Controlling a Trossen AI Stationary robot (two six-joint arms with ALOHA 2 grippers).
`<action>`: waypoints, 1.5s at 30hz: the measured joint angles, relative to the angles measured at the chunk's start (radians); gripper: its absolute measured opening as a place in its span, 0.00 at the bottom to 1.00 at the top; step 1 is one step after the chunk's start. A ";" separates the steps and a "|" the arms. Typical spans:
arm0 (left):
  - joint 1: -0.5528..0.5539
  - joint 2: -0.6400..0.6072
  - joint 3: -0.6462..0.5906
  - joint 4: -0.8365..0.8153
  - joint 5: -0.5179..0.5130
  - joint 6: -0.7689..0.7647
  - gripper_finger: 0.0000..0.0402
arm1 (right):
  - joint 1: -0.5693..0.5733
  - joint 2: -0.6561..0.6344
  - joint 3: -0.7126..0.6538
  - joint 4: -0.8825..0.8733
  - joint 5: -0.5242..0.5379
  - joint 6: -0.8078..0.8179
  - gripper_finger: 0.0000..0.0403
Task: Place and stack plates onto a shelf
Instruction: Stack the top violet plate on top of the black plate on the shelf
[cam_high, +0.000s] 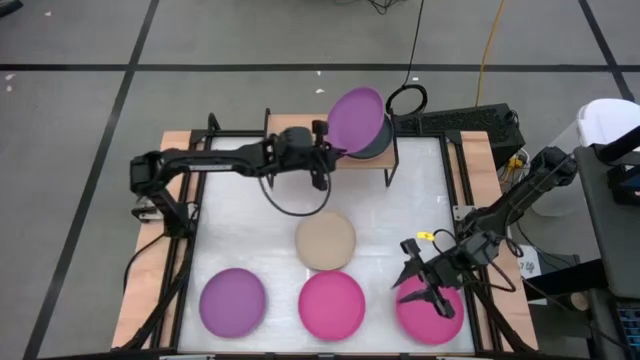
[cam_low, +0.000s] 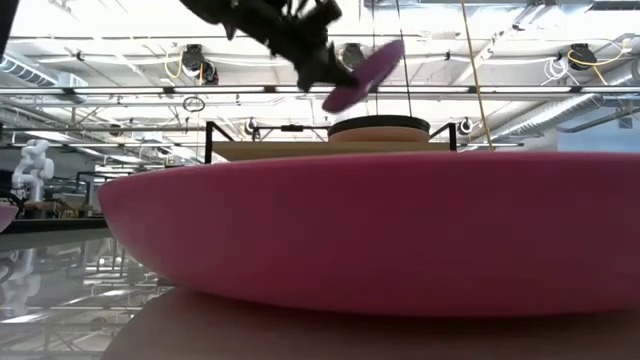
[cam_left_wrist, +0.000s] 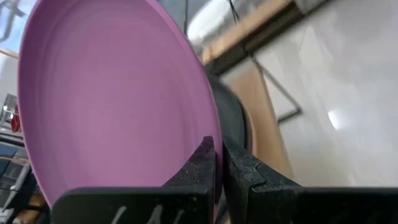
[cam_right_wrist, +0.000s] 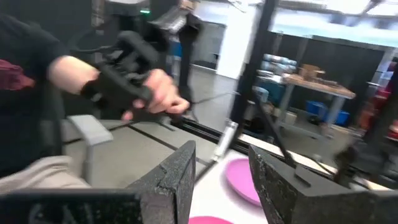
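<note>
Left gripper (cam_left_wrist: 217, 163): fingers pinched on the rim of a tilted purple plate (cam_high: 357, 117), held above the black plate (cam_high: 378, 143) on the shelf (cam_high: 300, 125). Right gripper (cam_high: 428, 287) (fingers spread, empty) hovers over a magenta plate (cam_high: 432, 316) on the tabletop (cam_high: 420, 200).

Grey tiled floor (cam_high: 80, 40) with dark seams; ceiling pipes (cam_low: 120, 90) overhead.

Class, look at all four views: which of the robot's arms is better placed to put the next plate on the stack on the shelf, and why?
Left. The left gripper is shut on the tilted purple plate, held just above the stack on the shelf. The right gripper is open and empty, over the pink plate at the table's near right.
</note>
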 joint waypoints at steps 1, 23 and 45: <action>0.004 0.013 0.000 -0.002 -0.001 0.008 0.03 | 0.000 0.000 -0.006 0.000 0.029 -0.001 0.32; 0.016 0.051 -0.001 0.080 -0.056 -0.030 0.12 | 0.000 0.000 -0.043 0.094 0.073 -0.060 0.32; 0.015 0.051 -0.001 0.095 -0.045 -0.173 0.43 | -0.003 0.000 -0.043 0.073 0.086 -0.061 0.32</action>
